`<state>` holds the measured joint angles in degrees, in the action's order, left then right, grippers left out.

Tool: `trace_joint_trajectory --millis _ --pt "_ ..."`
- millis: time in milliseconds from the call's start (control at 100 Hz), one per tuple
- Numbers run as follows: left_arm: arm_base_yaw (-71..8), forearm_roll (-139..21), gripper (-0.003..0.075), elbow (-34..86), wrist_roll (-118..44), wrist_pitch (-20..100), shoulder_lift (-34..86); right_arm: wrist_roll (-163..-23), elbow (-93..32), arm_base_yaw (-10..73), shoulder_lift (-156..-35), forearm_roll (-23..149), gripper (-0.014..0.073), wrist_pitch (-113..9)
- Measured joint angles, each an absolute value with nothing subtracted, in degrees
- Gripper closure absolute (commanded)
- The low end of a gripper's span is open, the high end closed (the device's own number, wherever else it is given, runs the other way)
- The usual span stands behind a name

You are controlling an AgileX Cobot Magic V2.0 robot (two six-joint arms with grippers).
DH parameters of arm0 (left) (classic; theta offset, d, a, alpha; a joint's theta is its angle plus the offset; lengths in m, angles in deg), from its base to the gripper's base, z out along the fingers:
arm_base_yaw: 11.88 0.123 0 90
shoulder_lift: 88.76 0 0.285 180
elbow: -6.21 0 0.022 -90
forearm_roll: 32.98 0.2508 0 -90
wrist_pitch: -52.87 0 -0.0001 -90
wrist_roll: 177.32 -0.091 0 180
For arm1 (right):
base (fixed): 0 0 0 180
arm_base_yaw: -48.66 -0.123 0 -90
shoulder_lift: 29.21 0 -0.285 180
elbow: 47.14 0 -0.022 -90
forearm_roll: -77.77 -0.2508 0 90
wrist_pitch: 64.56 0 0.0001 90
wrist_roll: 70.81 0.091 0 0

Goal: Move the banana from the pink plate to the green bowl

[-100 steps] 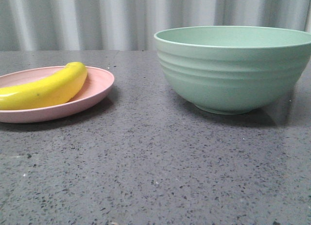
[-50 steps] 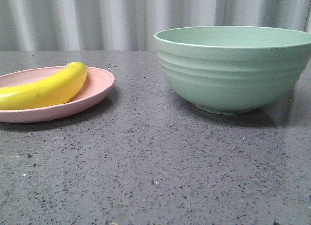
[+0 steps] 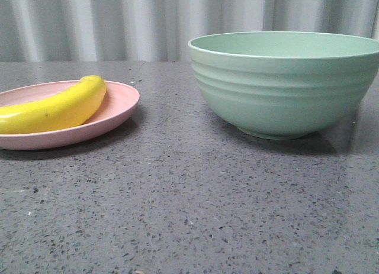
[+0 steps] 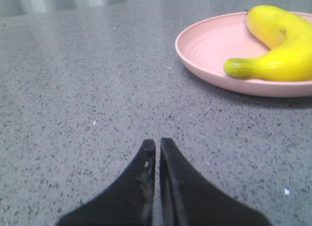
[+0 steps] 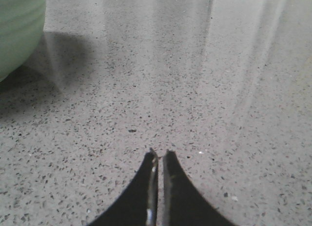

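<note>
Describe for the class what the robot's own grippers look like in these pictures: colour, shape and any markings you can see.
Only the fingertips show, in the wrist views. The left gripper has two matte black fingers that broaden toward the base and taper to curved points, with pale scuffs along the inner edges. The right gripper looks the same: black, tapered, lightly scuffed. No cables, labels or arm links are visible.
</note>
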<state>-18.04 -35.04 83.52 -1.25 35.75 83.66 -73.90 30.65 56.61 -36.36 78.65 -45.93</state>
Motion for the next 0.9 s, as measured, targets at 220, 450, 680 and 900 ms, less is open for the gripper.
trace_joint_trajectory --millis 220,450,680,900 --pt "-18.04 -35.04 0.0741 83.52 -1.25 38.51 83.66 -73.9 30.65 56.61 -36.36 78.65 0.0657 -45.93" --pt "-18.04 -34.61 0.0741 83.52 -1.25 38.65 83.66 -73.9 30.65 56.61 -36.36 78.65 0.0657 -45.93" --pt "-18.04 -34.61 0.074 83.52 -1.25 39.48 83.66 -73.9 30.65 56.61 -36.36 78.74 0.0657 -49.92" --pt "-18.04 -34.52 0.074 83.52 -1.25 39.92 83.66 -73.9 30.65 56.61 -36.36 78.74 0.0657 -58.2"
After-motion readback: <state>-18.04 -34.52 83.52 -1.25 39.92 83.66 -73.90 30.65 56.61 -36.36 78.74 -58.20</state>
